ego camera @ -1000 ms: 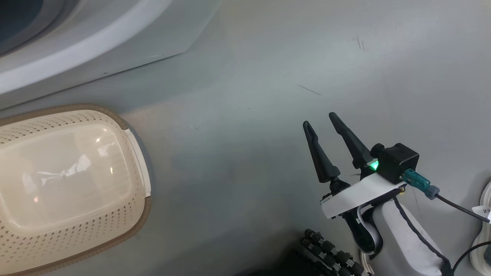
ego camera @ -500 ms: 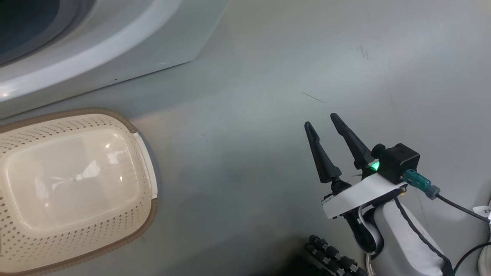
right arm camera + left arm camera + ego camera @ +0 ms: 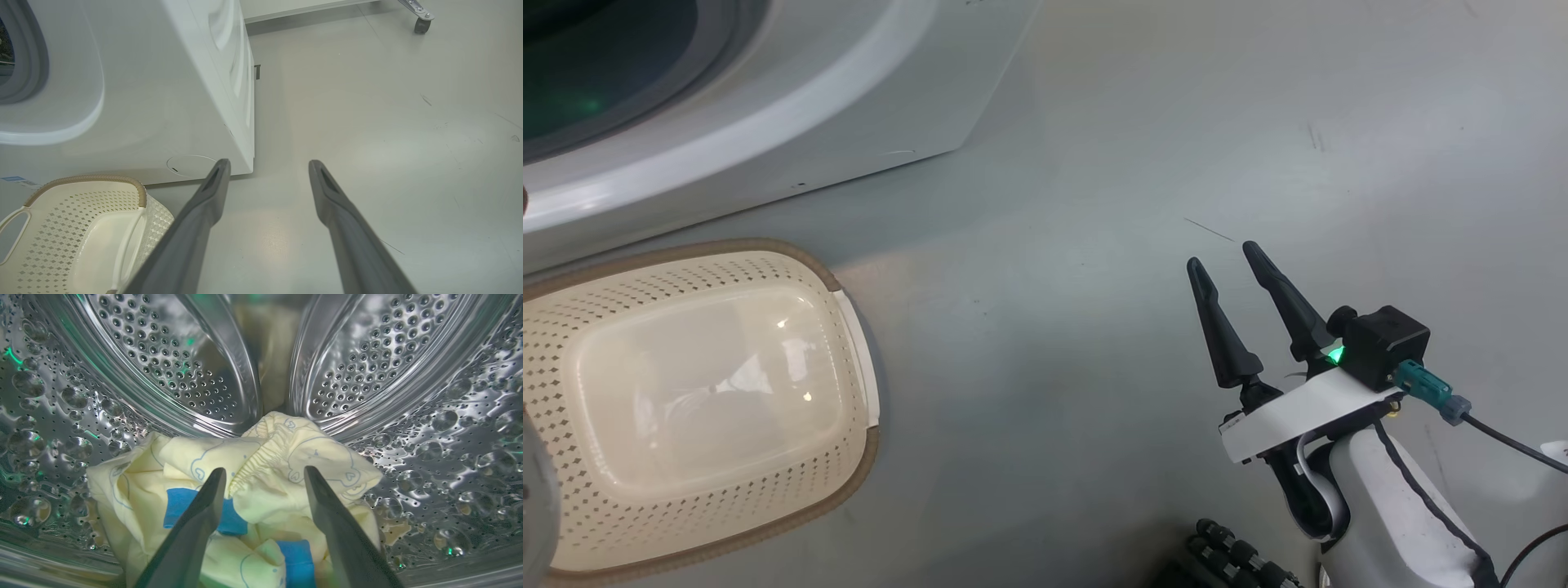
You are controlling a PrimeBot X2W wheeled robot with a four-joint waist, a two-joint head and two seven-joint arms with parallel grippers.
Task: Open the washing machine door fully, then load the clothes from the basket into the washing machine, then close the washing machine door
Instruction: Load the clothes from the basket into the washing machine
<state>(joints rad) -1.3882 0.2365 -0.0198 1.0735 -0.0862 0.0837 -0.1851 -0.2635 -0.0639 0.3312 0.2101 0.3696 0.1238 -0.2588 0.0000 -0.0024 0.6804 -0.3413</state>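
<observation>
Inside the washing machine's perforated steel drum (image 3: 163,355), my left gripper (image 3: 264,469) is open, its two dark fingers pointing nearly level over the clothes (image 3: 286,457). The clothes are a crumpled cream-yellow heap with blue trim on the drum floor, and nothing is pinched between the fingers. The cream basket (image 3: 849,465) (image 3: 81,212) stands on the floor in front of the white washing machine (image 3: 809,131) (image 3: 163,81), with its glossy bottom bare. My right gripper (image 3: 1221,254) (image 3: 269,161) hangs open over bare floor to the right of the basket. The washing machine door is out of view.
Grey floor (image 3: 1094,163) stretches to the right of the machine. A castor wheel (image 3: 421,24) of some frame stands far off. A dark cable (image 3: 1503,441) trails from my right wrist. The machine's grey door seal (image 3: 24,61) is visible at the left edge.
The whole head picture has slid right and down, so the camera has moved. The right gripper keeps its open pose. The basket and machine have not shifted on the floor.
</observation>
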